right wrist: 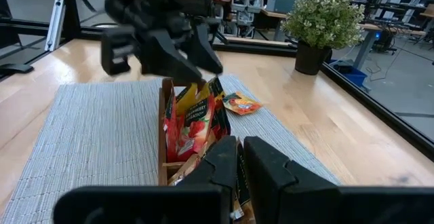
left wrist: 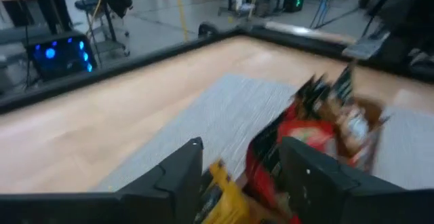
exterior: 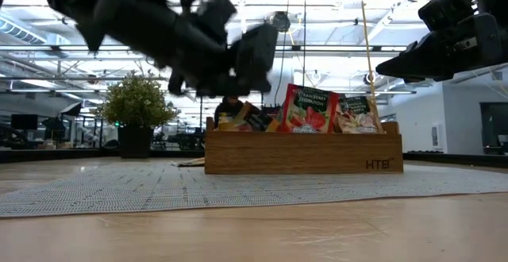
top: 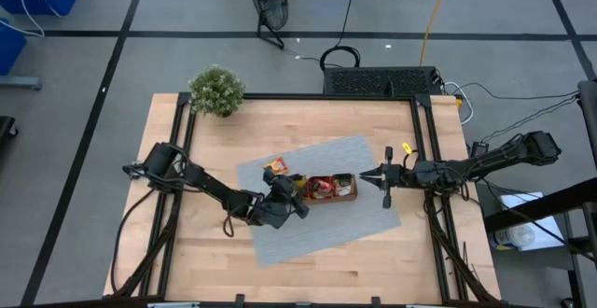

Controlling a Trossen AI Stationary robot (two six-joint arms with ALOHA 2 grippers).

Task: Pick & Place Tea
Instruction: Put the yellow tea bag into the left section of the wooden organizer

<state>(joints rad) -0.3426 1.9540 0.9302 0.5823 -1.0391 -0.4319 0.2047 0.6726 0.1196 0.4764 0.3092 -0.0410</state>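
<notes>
My left end effector (top: 285,196) hovers over the left end of the brown three-compartment wooden tray (top: 353,196), which sits on the grey woven mat (top: 280,238) in the middle of the worktop (top: 187,252). My fingers (left wrist: 178,173) stand apart with nothing clamped between them — in the left wrist view a yellow-orange sachet (left wrist: 224,200) and a red square sachet (left wrist: 305,132) show through the gap, both down in the tray. So I judge this step to be the let-go of a sachet into the left compartment.

The tea sachets in the tray (exterior: 305,107) stand upright, packed close and leaning on each other. One more orange-yellow flat sachet (top: 275,167) lies loose on the mat, just on the far side of the tray's left end, and is likely my next pick.

To do this well I should lift straight up before moving sideways, so my fingers don't catch the tops of the standing sachets and drag one out. For the loose one, I'd come down with the fingers wide and pinch it by an edge, since it lies flat.

My right end effector (top: 384,175) waits just past the tray's right end, its fingers pressed together and empty. The small green potted plant (top: 216,91) stands well clear at the far left corner.
</notes>
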